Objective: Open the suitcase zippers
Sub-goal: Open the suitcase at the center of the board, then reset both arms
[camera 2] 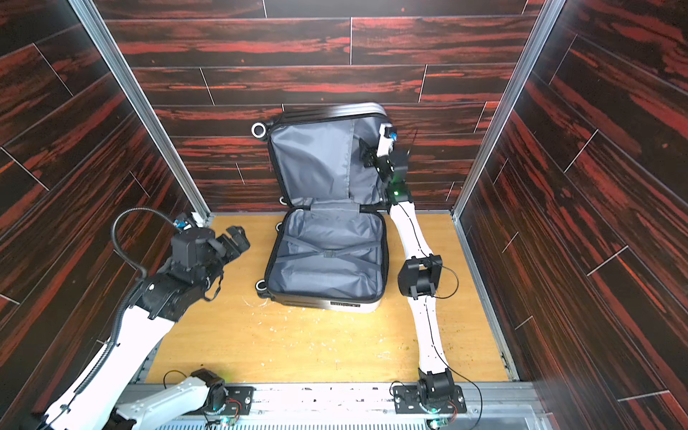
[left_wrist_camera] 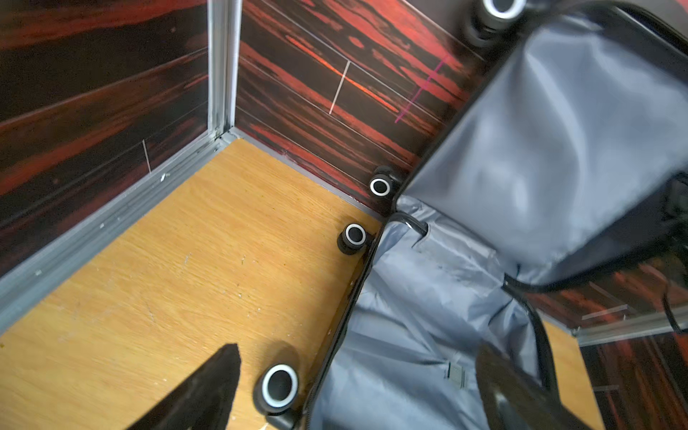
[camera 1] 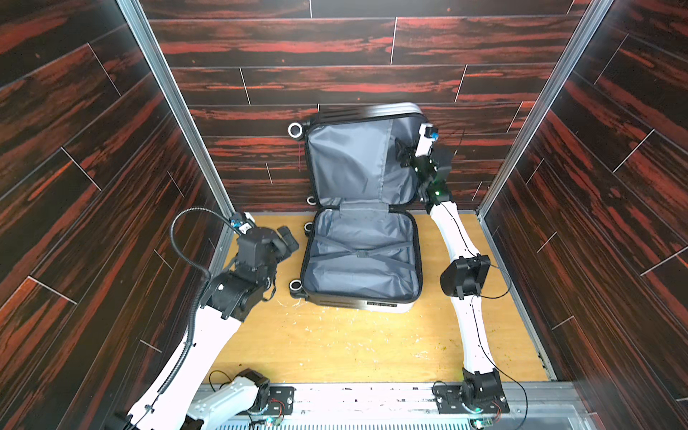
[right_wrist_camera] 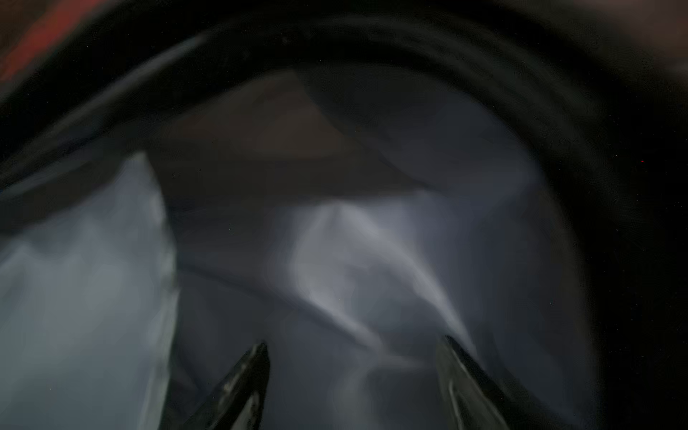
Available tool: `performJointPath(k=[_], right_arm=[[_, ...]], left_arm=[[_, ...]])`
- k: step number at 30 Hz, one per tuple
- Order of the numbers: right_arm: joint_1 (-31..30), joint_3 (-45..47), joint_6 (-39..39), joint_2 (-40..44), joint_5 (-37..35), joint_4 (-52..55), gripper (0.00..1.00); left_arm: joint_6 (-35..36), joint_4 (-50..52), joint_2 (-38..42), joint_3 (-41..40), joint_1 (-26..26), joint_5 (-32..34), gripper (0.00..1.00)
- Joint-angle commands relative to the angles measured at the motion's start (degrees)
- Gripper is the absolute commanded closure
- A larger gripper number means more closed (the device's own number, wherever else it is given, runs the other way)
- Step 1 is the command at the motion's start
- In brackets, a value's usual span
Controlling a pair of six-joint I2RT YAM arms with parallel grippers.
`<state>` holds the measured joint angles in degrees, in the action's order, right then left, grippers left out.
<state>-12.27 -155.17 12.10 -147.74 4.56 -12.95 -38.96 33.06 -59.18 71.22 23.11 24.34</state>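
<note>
Open suitcase [camera 1: 361,257], its upright half just before spread right fingers [right_wrist_camera: 242,387]

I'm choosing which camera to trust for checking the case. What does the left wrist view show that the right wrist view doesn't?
Only the left wrist view: black wheels, the wooden floor, the red-black wall, and the suitcase lying open, lid raised. Only the right wrist view: the right gripper up close, jaws apart, near a dark curved rim. Both: the grey lining, blurred in the right wrist view.
</note>
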Motion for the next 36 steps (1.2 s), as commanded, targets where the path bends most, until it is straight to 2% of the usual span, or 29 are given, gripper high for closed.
performJointPath(k=[1, 4, 8, 9, 10, 12, 15, 16, 17, 20, 22, 24, 26, 29, 31, 34, 35, 36], right_arm=[[0.5, 3.5, 4.0, 3.1, 4.8, -3.4, 0.26], [1.9, 3.6, 5.9, 4.2, 10.0, -1.6, 0.26], [2.2, 6.1, 5.2, 8.8, 18.2, 1.5, 0.25], [2.3, 7.7, 5.1, 10.9, 19.0, 2.4, 0.05], [2.5, 9.6, 5.3, 12.9, 19.8, 2.7, 0.02], [3.0, 16.1, 6.9, 18.6, 22.1, 2.1, 0.02], [3.5, 33.6, 6.6, 31.1, 23.2, -1.7, 0.02], [3.5, 42.4, 5.6, 36.8, 21.5, -5.0, 0.01], [3.4, 51.3, 5.1, 42.7, 18.1, -8.5, 0.02], [3.3, 73.5, 2.1, 57.6, 1.0, -14.2, 0.02], [3.4, 81.2, -1.6, 63.2, -4.8, -12.1, 0.02], [3.9, 86.7, -5.2, 66.6, -6.9, -8.4, 0.02], [4.6, 92.1, -7.5, 69.6, -9.5, -5.2, 0.02], [6.4, 102.5, -9.4, 74.0, -15.0, -6.7, 0.02], [8.9, 109.7, -10.3, 76.0, -14.5, -9.4, 0.02], [11.3, 116.6, -7.6, 76.3, -16.6, -7.7, 0.02], [11.7, 118.9, -7.4, 76.4, -17.3, -8.2, 0.02], [11.8, 121.6, -7.2, 76.4, -18.4, -10.3, 0.02]], left_arm=[[5.0, 2.3, -1.0, -1.2, 0.1, -3.9, 0.00], [8.9, -0.8, -0.2, -3.4, 0.1, -8.6, 0.00], [12.7, -10.2, 3.0, -8.2, 0.0, -9.8, 0.00], [13.0, -10.2, 2.7, -7.5, -0.2, -8.2, 0.00], [13.1, -10.3, 2.2, -6.8, -0.2, -6.6, 0.00], [12.9, -10.3, 0.5, -5.0, -0.5, -0.5, 0.00], [14.0, -12.9, -2.2, -5.3, -1.6, 11.1, 0.00], [14.3, -14.3, -2.8, -6.7, -2.9, 14.1, 0.00], [16.5, -17.5, -2.8, -8.8, -5.0, 13.5, 0.00], [22.3, -28.5, -3.4, -16.9, -12.2, 10.5, 0.00], [26.1, -36.2, -5.2, -22.8, -17.8, 6.1, 0.00], [22.0, -39.7, -7.8, -27.4, -22.9, 4.8, 0.00], [20.2, -45.2, -9.9, -32.7, -27.0, 0.0, 0.00], [28.1, -58.1, -13.4, -40.6, -27.7, -7.3, 0.00], [28.2, -59.1, -15.5, -42.7, -27.7, -6.4, 0.00], [28.5, -56.1, -19.4, -42.2, -27.8, -4.3, 0.00], [29.8, -54.7, -19.7, -41.2, -27.8, -5.1, 0.00], [30.4, -58.5, -19.8, -42.4, -27.8, -7.1, 0.00]])
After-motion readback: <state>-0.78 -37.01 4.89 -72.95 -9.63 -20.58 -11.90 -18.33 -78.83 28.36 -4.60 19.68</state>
